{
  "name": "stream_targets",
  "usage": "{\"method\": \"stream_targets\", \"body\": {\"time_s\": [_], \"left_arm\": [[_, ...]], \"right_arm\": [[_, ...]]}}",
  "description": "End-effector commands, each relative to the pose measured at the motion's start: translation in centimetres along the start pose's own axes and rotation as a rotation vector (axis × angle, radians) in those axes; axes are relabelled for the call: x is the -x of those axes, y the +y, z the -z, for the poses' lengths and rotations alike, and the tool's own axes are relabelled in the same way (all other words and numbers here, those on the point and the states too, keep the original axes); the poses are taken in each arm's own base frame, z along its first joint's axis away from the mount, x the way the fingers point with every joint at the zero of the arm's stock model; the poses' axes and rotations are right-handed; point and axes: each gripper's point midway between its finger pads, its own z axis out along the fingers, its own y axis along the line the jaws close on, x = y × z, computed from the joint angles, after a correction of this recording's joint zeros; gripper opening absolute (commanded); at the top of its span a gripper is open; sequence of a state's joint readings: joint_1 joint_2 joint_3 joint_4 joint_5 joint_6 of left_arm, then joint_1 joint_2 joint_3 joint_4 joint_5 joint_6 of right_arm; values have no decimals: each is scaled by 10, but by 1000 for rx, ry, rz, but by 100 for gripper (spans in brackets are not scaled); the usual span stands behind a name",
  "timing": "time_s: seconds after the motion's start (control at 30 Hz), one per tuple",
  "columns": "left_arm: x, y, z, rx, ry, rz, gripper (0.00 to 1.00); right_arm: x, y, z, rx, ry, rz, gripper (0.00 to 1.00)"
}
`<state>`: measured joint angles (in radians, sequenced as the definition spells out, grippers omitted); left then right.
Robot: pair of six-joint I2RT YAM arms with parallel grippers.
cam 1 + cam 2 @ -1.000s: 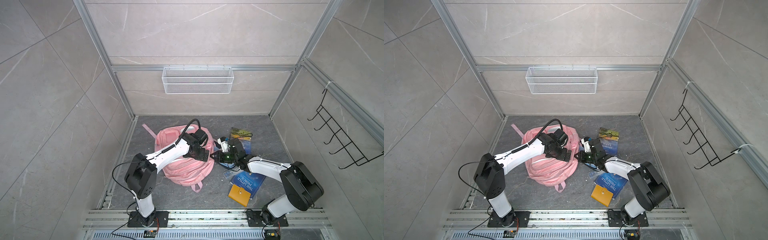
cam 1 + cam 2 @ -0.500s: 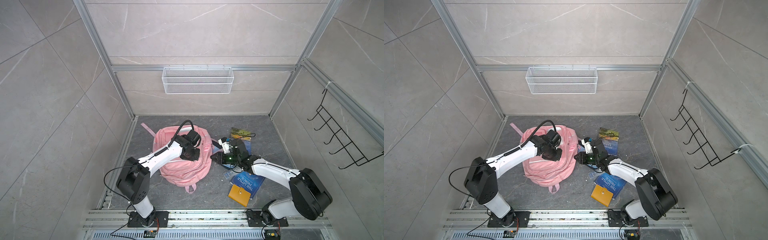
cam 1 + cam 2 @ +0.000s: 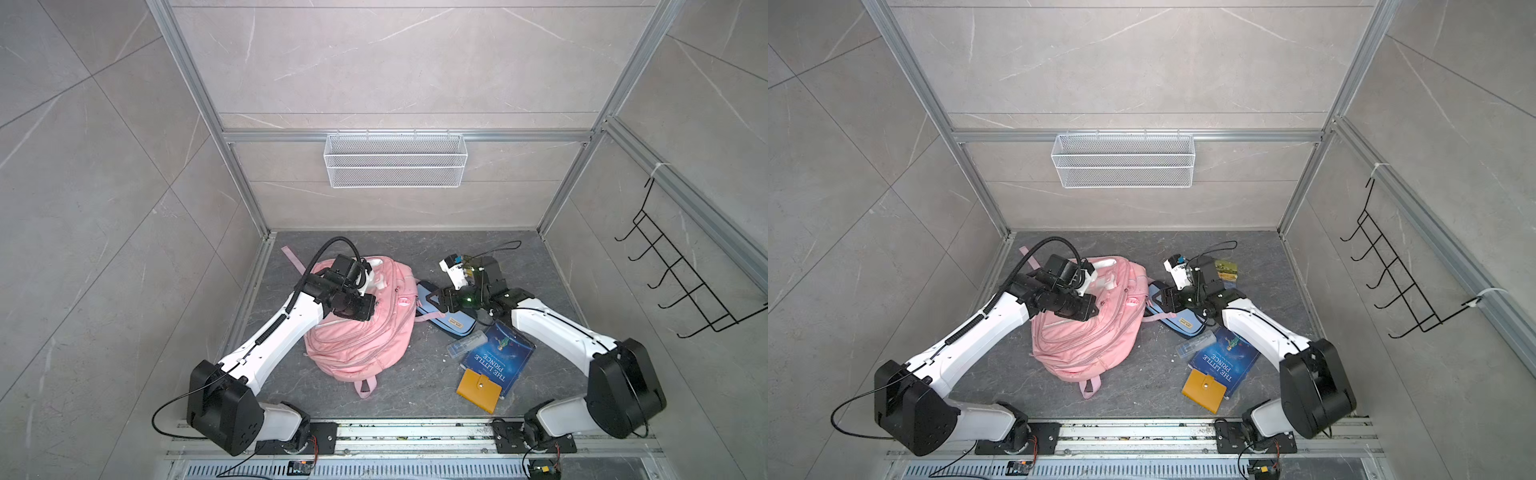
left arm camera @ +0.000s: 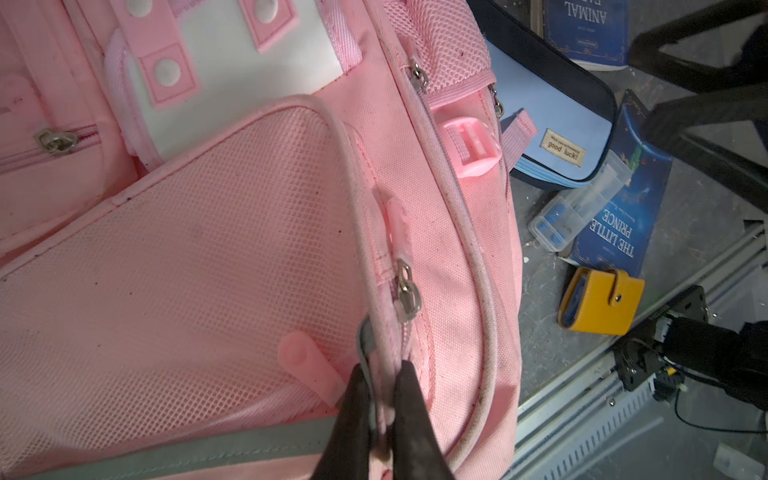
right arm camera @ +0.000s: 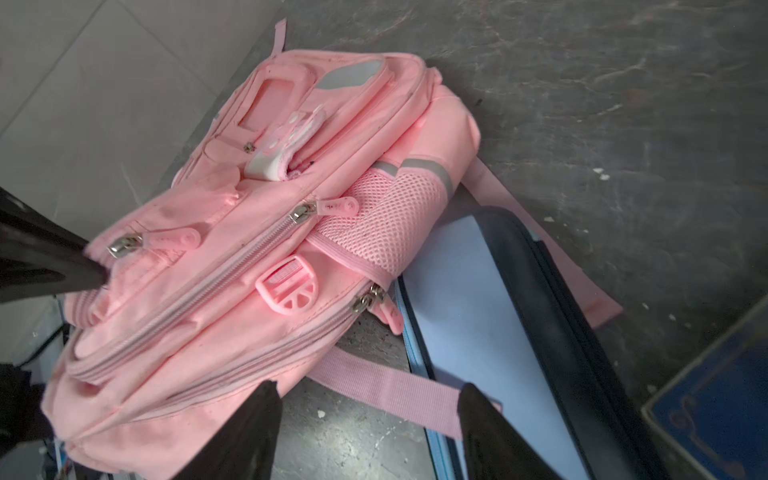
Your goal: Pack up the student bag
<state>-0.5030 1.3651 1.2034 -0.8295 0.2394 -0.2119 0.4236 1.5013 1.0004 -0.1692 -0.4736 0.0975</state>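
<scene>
Dark blue book [image 3: 498, 358] [image 3: 1223, 361] on the floor: its cover title reads "THE LITTLE PRINCE" in pale capitals, legible in both top views and the left wrist view. Small tan label [image 4: 562, 150] on the light-blue pencil case [image 4: 540, 108]: "good luck!". Second blue book [image 4: 586, 29]: "ANIMAL", with the rest cut off.

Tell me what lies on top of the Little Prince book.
A clear plastic case overlaps one corner of the Little Prince book, an orange wallet another. The cover beneath both is hidden.
</scene>
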Motion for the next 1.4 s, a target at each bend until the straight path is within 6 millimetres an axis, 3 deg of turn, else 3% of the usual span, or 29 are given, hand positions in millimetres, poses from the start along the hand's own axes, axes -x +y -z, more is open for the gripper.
{"method": "stream_targets", "body": {"time_s": [0.0, 0.17, 0.3, 0.43, 0.57, 0.8, 0.97, 1.03, 1.13, 1.2, 1.23, 1.37], "left_arm": [[17, -25, 33, -123, -91, -84, 0], [19, -27, 40, -149, -92, -84, 0], [17, -33, 40, -180, -70, -89, 0], [16, -35, 40, -197, -56, -96, 0], [12, -36, 40, -207, -38, -100, 0], [10, -40, 40, -233, -27, -107, 0], [6, -42, 38, -251, 1, -103, 0], [5, -42, 39, -250, 2, -105, 0], [4, -38, 38, -230, 9, -100, 0], [4, -27, 38, -165, -1, -96, 0], [5, -19, 38, -113, -13, -93, 11], [15, 11, 55, 166, -104, -111, 73]], "right_arm": [[-16, 17, -13, 142, 106, 72, 67], [-37, 24, -15, 208, 167, 64, 62], [-46, 28, -12, 227, 184, 72, 41], [-53, 29, -21, 237, 211, 75, 33], [-58, 15, -35, 172, 223, 88, 31], [-59, 1, -49, 122, 209, 98, 37], [-54, 8, -57, 166, 194, 100, 42], [-57, 11, -61, 175, 201, 104, 40], [-56, 12, -63, 183, 191, 98, 30], [-54, 13, -64, 184, 187, 103, 26], [-53, 13, -64, 185, 186, 102, 22], [-50, 15, -63, 194, 175, 97, 6]]}}
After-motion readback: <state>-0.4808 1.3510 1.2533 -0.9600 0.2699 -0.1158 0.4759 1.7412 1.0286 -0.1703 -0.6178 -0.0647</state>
